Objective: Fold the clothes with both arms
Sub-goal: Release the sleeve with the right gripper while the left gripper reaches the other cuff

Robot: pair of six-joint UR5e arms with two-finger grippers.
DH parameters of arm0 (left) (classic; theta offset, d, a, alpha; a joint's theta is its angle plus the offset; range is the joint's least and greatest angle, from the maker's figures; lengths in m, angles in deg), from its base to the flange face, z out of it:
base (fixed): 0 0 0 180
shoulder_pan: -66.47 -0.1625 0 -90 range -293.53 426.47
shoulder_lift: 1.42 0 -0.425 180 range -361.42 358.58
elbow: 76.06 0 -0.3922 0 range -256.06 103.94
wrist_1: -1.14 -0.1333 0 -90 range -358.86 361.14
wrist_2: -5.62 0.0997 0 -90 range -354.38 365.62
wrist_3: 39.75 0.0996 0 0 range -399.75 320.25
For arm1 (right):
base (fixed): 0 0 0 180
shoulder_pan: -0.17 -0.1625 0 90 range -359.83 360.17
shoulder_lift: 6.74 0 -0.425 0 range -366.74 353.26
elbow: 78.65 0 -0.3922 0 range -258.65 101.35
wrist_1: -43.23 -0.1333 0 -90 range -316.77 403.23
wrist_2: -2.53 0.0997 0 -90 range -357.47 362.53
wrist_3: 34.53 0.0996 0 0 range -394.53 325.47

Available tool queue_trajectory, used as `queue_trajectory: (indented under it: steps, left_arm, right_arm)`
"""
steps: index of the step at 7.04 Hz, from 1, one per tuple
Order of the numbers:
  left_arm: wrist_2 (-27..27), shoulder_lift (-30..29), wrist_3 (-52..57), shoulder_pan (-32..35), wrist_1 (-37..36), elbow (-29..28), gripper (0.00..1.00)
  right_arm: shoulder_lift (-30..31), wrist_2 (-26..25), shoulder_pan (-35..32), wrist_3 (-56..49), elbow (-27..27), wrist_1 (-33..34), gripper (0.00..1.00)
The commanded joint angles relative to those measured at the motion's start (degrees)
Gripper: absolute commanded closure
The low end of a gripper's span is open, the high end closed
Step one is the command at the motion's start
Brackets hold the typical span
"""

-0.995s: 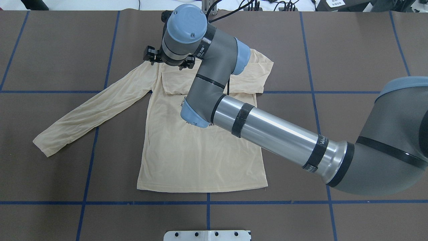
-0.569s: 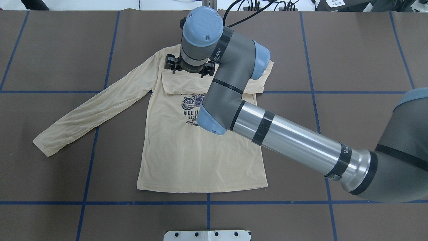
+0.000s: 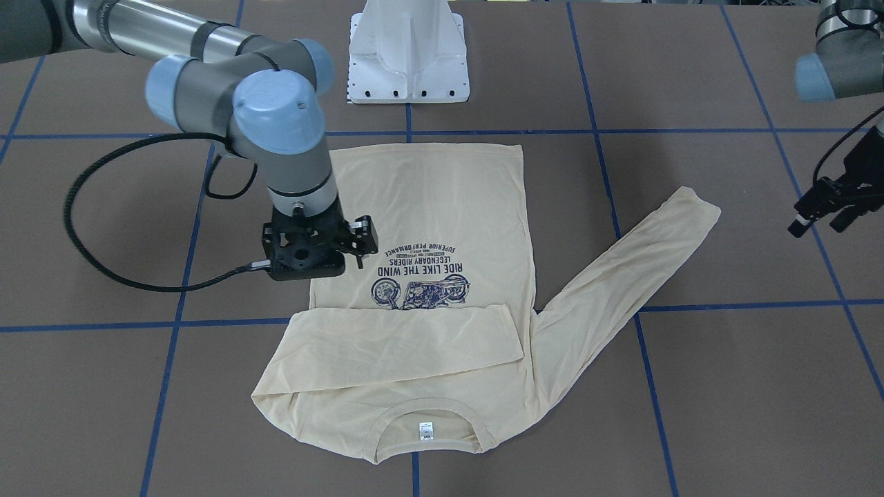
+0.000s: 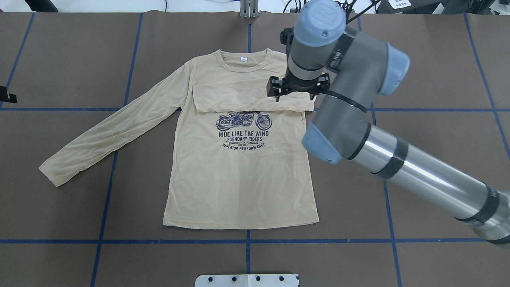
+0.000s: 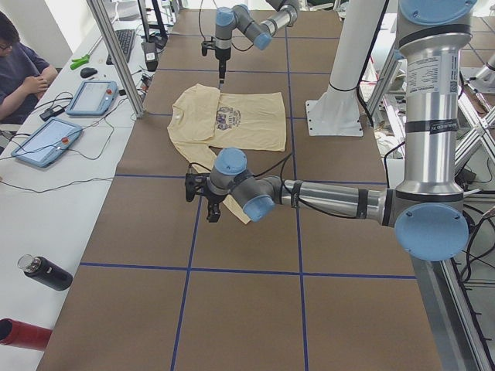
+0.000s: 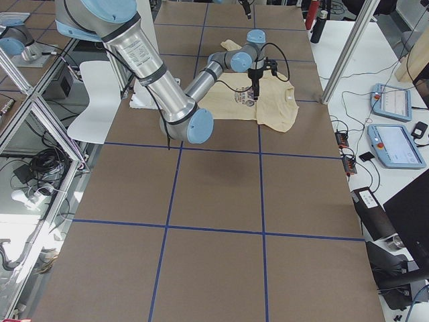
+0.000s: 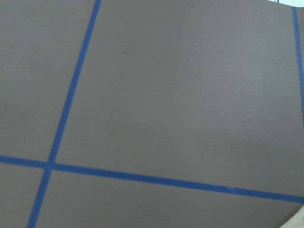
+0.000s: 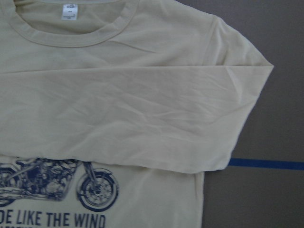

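The T-shirt (image 4: 239,179) lies flat, print up, in the middle of the worktop (image 4: 418,59), collar towards the far edge in the overhead view. One sleeve (image 4: 247,97) is folded across the chest, just above the motorcycle print (image 4: 243,127). The other sleeve (image 4: 111,131) stretches out at a slant onto bare worktop.

The right claw (image 4: 298,88) hovers over the shoulder end of the folded sleeve, its fingers spread and holding nothing. Its wrist camera shows what the arm hides from above: the fold crease at the shoulder.

The overhead view catches only a black scrap of the left claw at its edge. The front-facing view shows more of the left claw (image 3: 823,222), fingers apart and empty, well clear of the outstretched sleeve. Its wrist camera shows only blue tape lines (image 7: 142,178) on worktop, plus a sliver of cream at the corner.
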Motion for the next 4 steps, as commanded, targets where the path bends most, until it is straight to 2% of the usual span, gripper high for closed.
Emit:
queue_trajectory:
  steps: [1, 3, 4]
  left_arm:
    - [9.5, 3.2, -13.6, -12.5, 0.0, 5.6, 0.00]
    - [14.6, 5.0, -15.5, -19.1, -0.3, 5.0, 0.01]
    - [15.3, 5.4, -15.4, -20.9, -0.3, 4.8, 0.01]
  right_arm:
    - [11.2, 4.6, -4.2, -6.7, -9.3, 1.0, 0.00]
    - [13.2, 4.5, -4.1, -7.5, -10.2, 0.8, 0.00]
    - [13.2, 4.6, -3.9, -7.5, -10.0, 0.4, 0.00]
